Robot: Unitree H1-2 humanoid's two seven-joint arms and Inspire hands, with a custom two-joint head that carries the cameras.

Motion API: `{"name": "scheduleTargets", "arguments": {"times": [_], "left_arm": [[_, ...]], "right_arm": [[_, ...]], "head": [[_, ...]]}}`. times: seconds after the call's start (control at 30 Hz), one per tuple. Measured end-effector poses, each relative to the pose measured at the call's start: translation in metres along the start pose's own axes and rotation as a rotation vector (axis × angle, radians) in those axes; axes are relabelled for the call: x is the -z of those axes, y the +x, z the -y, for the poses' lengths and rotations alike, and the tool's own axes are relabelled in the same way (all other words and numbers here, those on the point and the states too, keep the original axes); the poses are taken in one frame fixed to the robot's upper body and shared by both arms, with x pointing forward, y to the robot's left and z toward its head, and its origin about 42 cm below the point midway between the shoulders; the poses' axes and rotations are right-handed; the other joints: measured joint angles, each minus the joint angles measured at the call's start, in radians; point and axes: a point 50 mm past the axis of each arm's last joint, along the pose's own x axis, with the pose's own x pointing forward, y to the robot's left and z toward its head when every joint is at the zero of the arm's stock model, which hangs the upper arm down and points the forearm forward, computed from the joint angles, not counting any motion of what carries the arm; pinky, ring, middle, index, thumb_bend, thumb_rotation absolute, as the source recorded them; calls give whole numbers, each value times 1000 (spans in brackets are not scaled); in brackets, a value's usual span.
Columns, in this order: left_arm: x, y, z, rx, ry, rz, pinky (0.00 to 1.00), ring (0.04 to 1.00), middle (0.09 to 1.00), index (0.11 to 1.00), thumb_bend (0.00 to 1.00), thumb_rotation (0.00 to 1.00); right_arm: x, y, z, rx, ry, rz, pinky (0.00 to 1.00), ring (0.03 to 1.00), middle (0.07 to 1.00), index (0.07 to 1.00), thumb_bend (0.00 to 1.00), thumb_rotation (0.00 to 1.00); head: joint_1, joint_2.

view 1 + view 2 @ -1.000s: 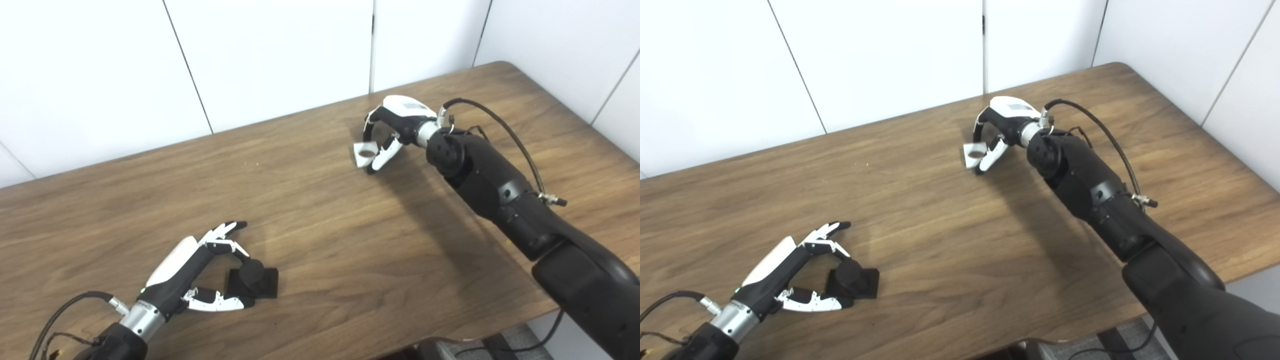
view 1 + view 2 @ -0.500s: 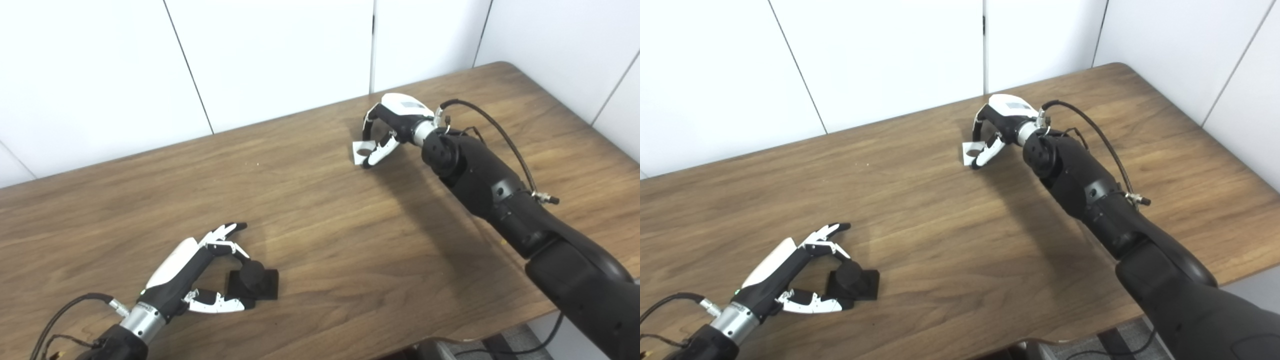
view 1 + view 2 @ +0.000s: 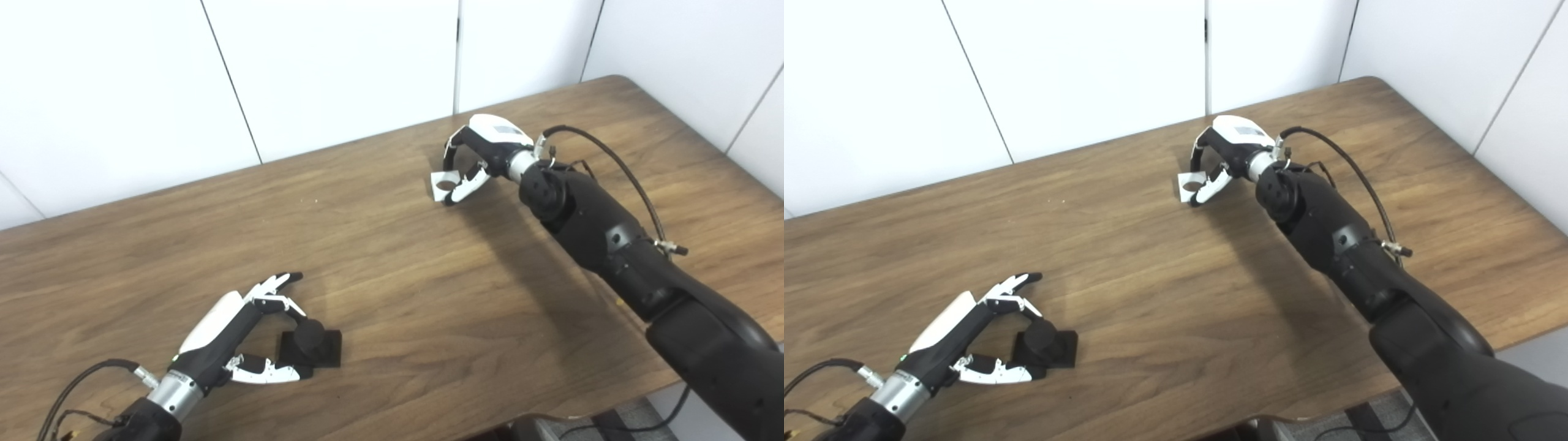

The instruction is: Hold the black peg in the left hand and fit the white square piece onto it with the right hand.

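The black peg (image 3: 309,342), a short cylinder on a square black base, rests on the wooden table (image 3: 392,294) near the front left. My left hand (image 3: 236,327) holds it between finger and thumb. One finger curls down to the cylinder and the thumb (image 3: 269,372) reaches the base's near edge. At the back of the table my right hand (image 3: 484,147) is shut on the white square piece (image 3: 442,184). The piece has a round hole and is pinched between fingers and thumb just above the wood.
White wall panels stand behind the table's far edge. The table's right corner (image 3: 618,79) and front edge are in view. A cable (image 3: 612,159) loops off my right forearm. Bare wood lies between the two hands.
My right hand has barely moved the white piece. The left hand and the peg have not moved.
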Motion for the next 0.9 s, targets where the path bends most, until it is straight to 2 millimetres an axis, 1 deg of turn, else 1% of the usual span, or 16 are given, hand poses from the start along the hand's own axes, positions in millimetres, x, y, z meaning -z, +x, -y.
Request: {"name": "scheduleTargets", "arguments": {"times": [0.1, 0.27, 0.37, 0.43, 0.47, 0.5, 0.6, 0.63, 0.67, 0.8, 0.9], "left_arm": [[0, 0, 0, 0, 0, 0, 1000, 1000, 968, 491, 523, 59], [0, 0, 0, 0, 0, 0, 1000, 1000, 969, 492, 523, 60], [0, 0, 0, 1, 1, 1, 1000, 1000, 972, 492, 523, 60], [0, 1, 0, 1, 0, 0, 1000, 1000, 974, 492, 523, 61], [0, 1, 0, 2, 0, 0, 1000, 1000, 974, 492, 523, 62], [0, 1, 0, 2, 1, 0, 1000, 1000, 974, 492, 523, 62], [-1, 2, 0, 3, 4, 4, 1000, 1000, 974, 492, 523, 64], [-1, 2, 1, 4, 5, 4, 1000, 1000, 975, 492, 522, 67], [-2, 3, 1, 5, 7, 4, 1000, 1000, 975, 492, 522, 68], [-2, 5, 2, 7, 5, -6, 1000, 1000, 977, 492, 522, 68], [-3, 6, 3, 7, 4, -6, 1000, 1000, 978, 492, 522, 69]], "right_arm": [[-2, -4, 0, 8, 1, 14, 857, 879, 818, 485, 517, 133], [-4, -13, 1, 3, 9, 38, 887, 896, 825, 484, 516, 134], [-6, -19, 0, -7, 23, 55, 878, 896, 823, 484, 516, 134], [-9, -22, 0, -11, 26, 69, 870, 896, 822, 484, 516, 134], [-11, -23, 1, -11, 28, 78, 868, 895, 821, 484, 516, 134], [-13, -24, 3, -6, 30, 89, 871, 898, 820, 484, 516, 134], [-21, -27, 14, 20, 33, 125, 872, 899, 817, 484, 517, 134], [-23, -29, 17, 27, 32, 136, 869, 902, 821, 484, 517, 135], [-24, -30, 19, 27, 29, 144, 862, 900, 821, 484, 517, 135], [-30, -35, 27, 25, 7, 183, 830, 884, 814, 484, 519, 133], [-38, -38, 32, 33, -2, 229, 864, 897, 823, 484, 518, 135]], "head": [[9, 2], [32, 8], [48, 12], [83, 20], [83, 20], [83, 20], [120, 29], [152, 35], [152, 35], [193, 49], [222, 58]]}}
